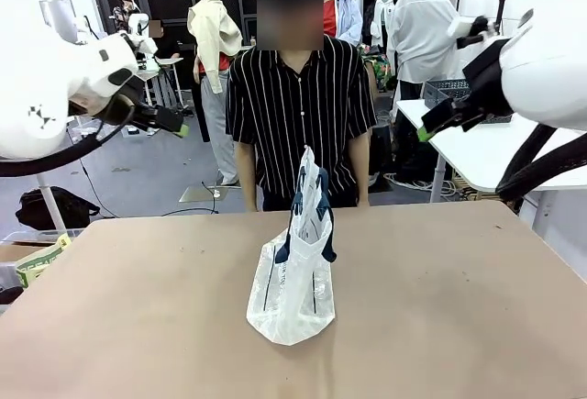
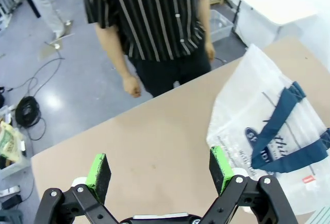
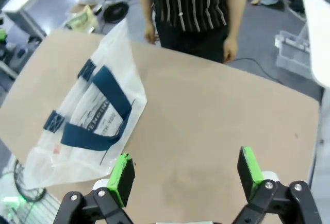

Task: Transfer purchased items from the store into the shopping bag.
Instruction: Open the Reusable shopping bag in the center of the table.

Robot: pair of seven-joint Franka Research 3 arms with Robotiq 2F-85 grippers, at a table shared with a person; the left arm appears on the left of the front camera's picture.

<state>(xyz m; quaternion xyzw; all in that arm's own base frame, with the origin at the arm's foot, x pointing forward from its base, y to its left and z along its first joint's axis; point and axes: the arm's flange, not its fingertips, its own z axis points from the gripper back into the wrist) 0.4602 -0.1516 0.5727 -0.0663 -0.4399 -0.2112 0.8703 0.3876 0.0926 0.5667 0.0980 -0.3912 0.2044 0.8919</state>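
Front view: clear, navy-strapped shopping bag (image 1: 292, 300).

Front view is taken from the robot's edge of the table (image 1: 459, 307), faced across toward the person (image 1: 293, 96) at the far edge. Wrist views are aimed down from higher up, and the shopping bag (image 1: 289, 303) and person get caught in all three.

Shopping bag (image 3: 77, 131) print (image 3: 99, 123) (tiny, blurred) illegible

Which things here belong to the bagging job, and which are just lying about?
Job: shopping bag, standing mid-table; left gripper and right gripper, both open, empty.
Lying about: black bag on the floor; coiled cable; clear bin on the floor.
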